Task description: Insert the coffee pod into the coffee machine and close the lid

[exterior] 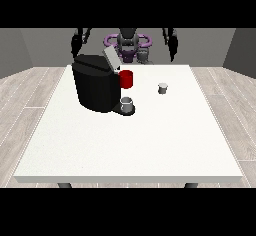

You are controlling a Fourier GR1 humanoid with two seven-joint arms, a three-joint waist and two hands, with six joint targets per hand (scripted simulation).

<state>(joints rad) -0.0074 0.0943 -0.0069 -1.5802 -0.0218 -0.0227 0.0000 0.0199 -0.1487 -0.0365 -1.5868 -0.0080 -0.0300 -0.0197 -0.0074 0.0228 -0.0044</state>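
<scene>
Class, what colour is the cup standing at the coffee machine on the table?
Grey. The cup shows best in the front view, beside the black coffee machine.

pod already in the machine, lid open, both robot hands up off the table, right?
Not the pod. The front view shows the coffee pod on the table, right of the coffee machine. The lid is open, and both robot hands are raised.

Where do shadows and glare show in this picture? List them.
Front view: even, soft light; no glare on the white table. The black coffee machine reads as a dark mass with little detail. Only a faint shadow lies beside the small coffee pod.
</scene>
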